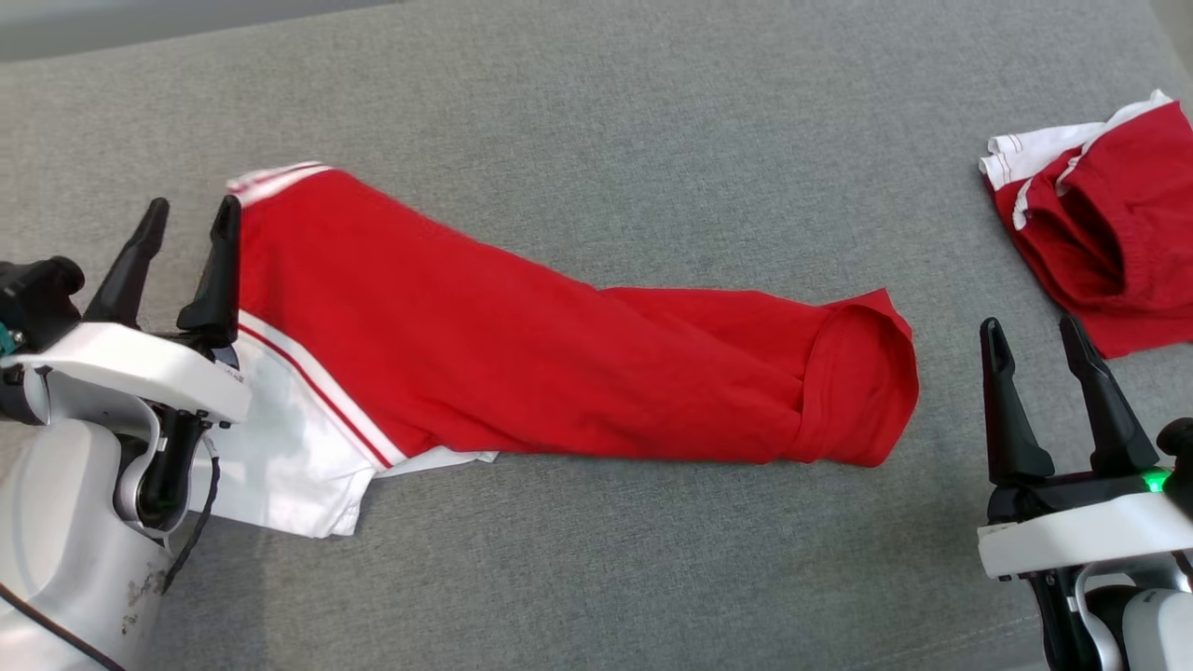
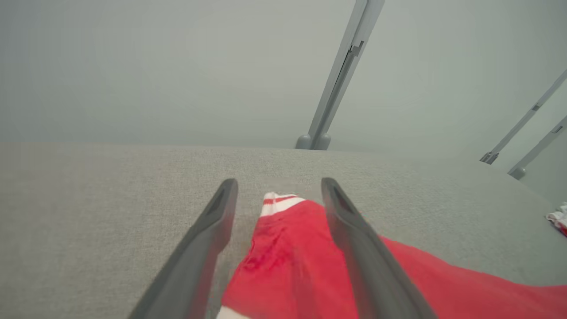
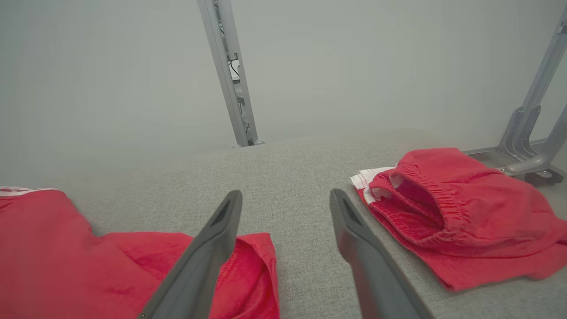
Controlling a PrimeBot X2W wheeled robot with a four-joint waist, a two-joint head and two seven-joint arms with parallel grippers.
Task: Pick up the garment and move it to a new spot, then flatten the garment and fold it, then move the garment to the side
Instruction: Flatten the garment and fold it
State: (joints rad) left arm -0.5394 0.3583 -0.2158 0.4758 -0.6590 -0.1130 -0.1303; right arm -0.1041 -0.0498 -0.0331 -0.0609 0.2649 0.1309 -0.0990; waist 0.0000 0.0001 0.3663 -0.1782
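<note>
Head view: long red garment laid flat, both tools being held open

A red garment [image 1: 559, 373] with white, red-striped trim is being carried by the grey cloth-covered surface [image 1: 652, 102]. It is stretched long from the lower left towards the right of middle. Its white panel is being shown at the left end, partly hidden by the left arm [image 1: 75, 522]. Its red hem is being shown rounded and folded over at the right end.

Left tool [image 1: 191, 210]: being held with fingers spread apart at the garment's left edge, by the striped corner. Nothing is being clamped. In the left wrist view that striped corner is being framed between the two fingers, with red cloth passing under the right-hand one. Whether the cloth is being touched cannot be told.

Right tool [image 1: 1030, 326]: being held wide and empty, just beyond the garment's right end and apart from it. In the right wrist view the folded hem is being partly covered by the left-hand finger.

A second red garment [image 1: 1109, 233], bunched, with white trim and an elastic waistband, is being carried at the far right of the surface. It is well apart from the first and beyond the right tool.

Grey metal posts [image 3: 230, 75] are being seen past the surface's far edge in both wrist views, against a plain pale wall [image 2: 133, 66].
</note>
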